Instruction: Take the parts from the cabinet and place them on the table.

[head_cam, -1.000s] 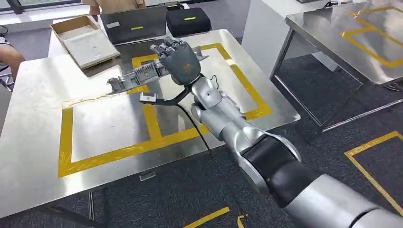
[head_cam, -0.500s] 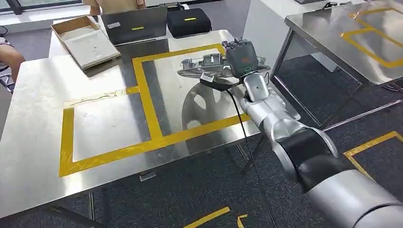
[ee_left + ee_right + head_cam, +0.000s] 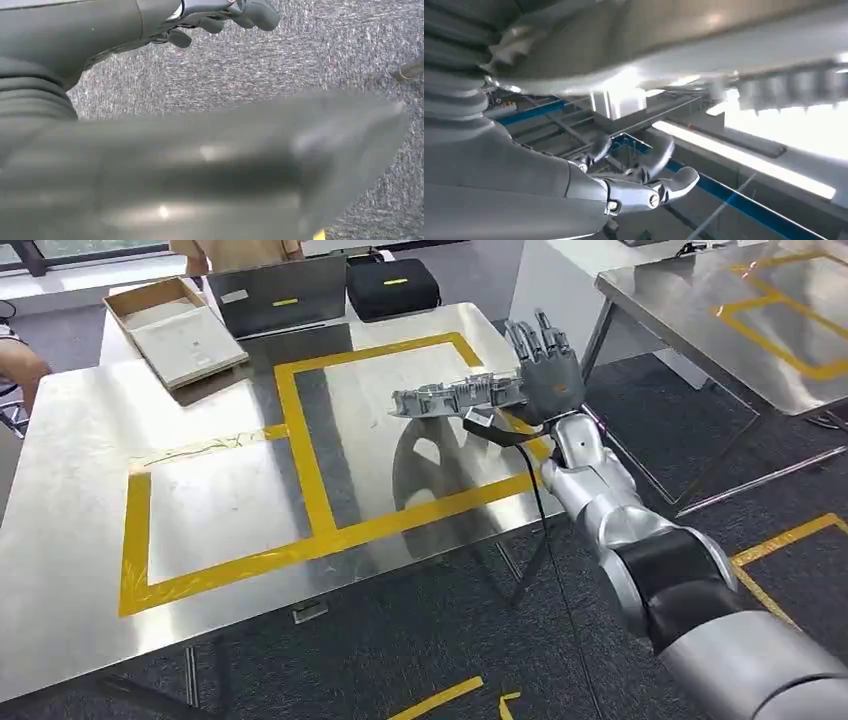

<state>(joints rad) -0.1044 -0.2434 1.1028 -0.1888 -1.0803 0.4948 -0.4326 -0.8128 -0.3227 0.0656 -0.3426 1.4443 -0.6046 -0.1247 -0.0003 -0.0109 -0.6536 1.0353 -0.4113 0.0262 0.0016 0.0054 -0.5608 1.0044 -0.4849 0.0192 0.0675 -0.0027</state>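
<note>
A long grey cast-metal part with a ribbed, toothed edge hangs just above the steel table, over the right yellow-taped box. My right hand holds it at its right end. The fingers stand straight up, and the part lies against the palm on the thumb side. In the right wrist view the part runs blurred and close past the camera, while the fingers are apart with nothing in them. My left hand hangs over grey carpet, its fingers loose and holding nothing.
A cardboard box, a dark laptop and a black case sit at the table's far edge. A person's arm shows at the far left. A second steel table stands to the right across a carpet gap.
My right arm has swung right, carrying the part from the table's middle to its right side. The fingers, curled over the part before, now stand straight up.
</note>
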